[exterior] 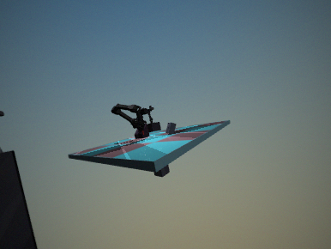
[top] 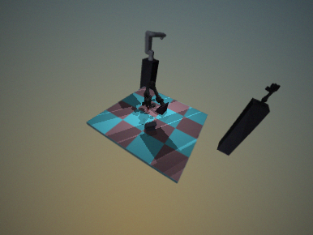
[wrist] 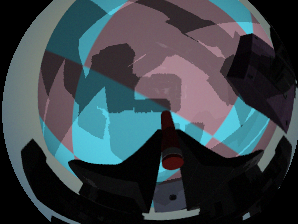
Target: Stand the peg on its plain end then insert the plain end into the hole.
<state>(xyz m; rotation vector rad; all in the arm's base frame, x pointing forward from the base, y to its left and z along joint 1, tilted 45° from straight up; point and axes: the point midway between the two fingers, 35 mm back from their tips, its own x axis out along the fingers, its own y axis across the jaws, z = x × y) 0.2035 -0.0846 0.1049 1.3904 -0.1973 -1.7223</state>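
The red peg [wrist: 169, 125] has a pale grey band near its near, upper end and looks roughly upright in the wrist view. Its plain end points down toward the checkered table [top: 170, 155] [exterior: 137, 154]; whether it touches the table cannot be told. My gripper [wrist: 168, 133] is shut on the peg, with one dark finger on each side, below the band. The sloped grey panel [top: 150, 125] [exterior: 171, 128] [wrist: 163, 194] stands apart from the peg, and its dark hole shows at the bottom of the wrist view. In the top and exterior views the peg is tiny and mostly lost beside the arm.
A dark block [top: 162, 108] [exterior: 156, 126] [wrist: 254, 75] stands beside the arm, at the right of the wrist view. A tall dark pedestal [top: 244, 126] with a small arm-like shape is off the table at the right, and another pedestal [top: 149, 73] rises behind the table.
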